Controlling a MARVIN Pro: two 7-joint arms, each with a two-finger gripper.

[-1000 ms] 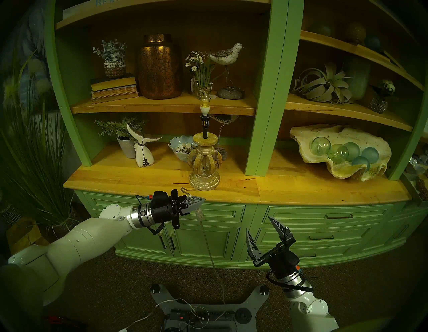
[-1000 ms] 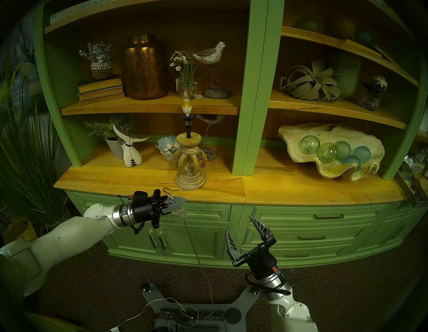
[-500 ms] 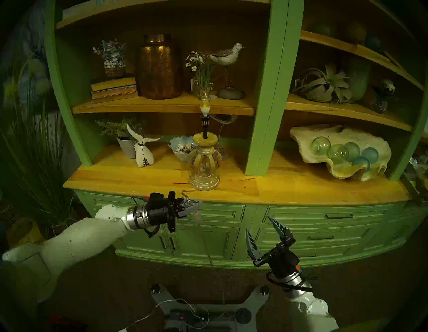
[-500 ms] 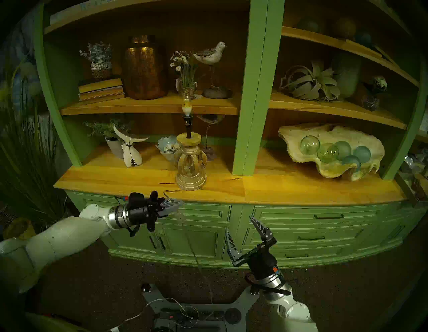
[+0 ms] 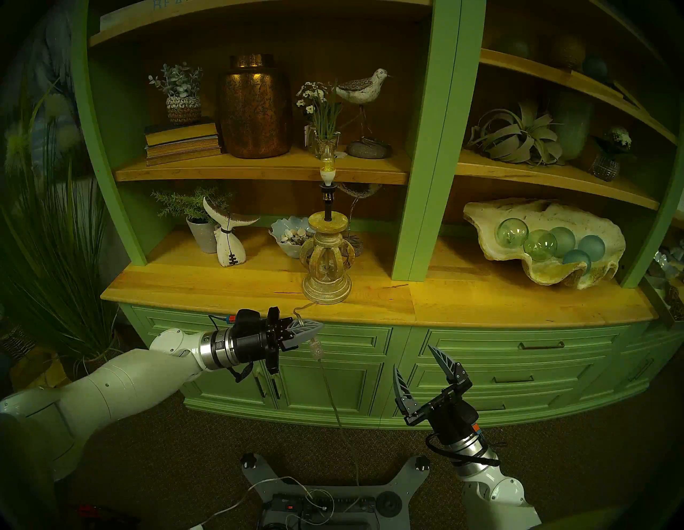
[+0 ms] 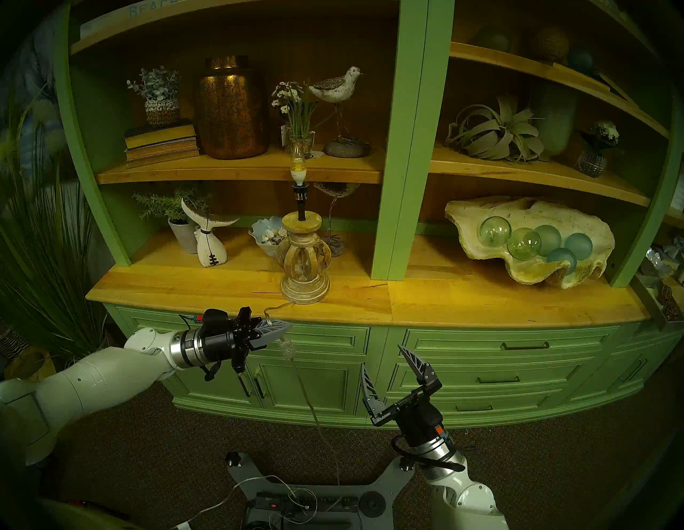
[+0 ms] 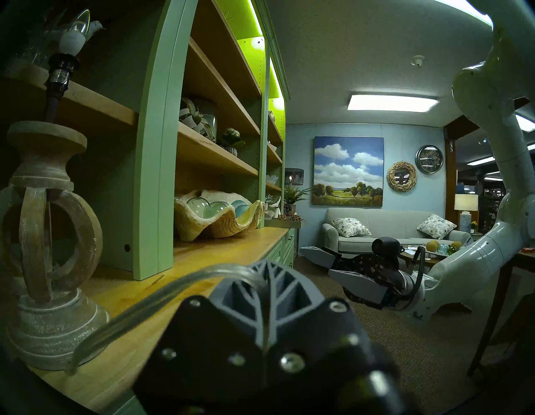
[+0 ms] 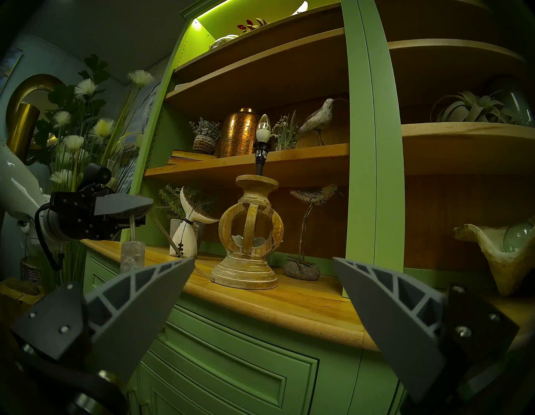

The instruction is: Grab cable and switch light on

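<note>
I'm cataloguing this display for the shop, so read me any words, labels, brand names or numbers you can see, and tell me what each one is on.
"BEAC", cut off by the frame edge: pale blue letters on the white sign lying on the green cabinet's wooden shelf just above the copper vase's.
Small white tag beside the glass flower vase: too small to read.
Black power strip on the robot's base: markings too small to read.
Nothing else legible.

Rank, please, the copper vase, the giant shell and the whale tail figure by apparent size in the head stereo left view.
1. Giant shell
2. Copper vase
3. Whale tail figure

These are looks only; the fisheye lens distorts size toward the edges.
</note>
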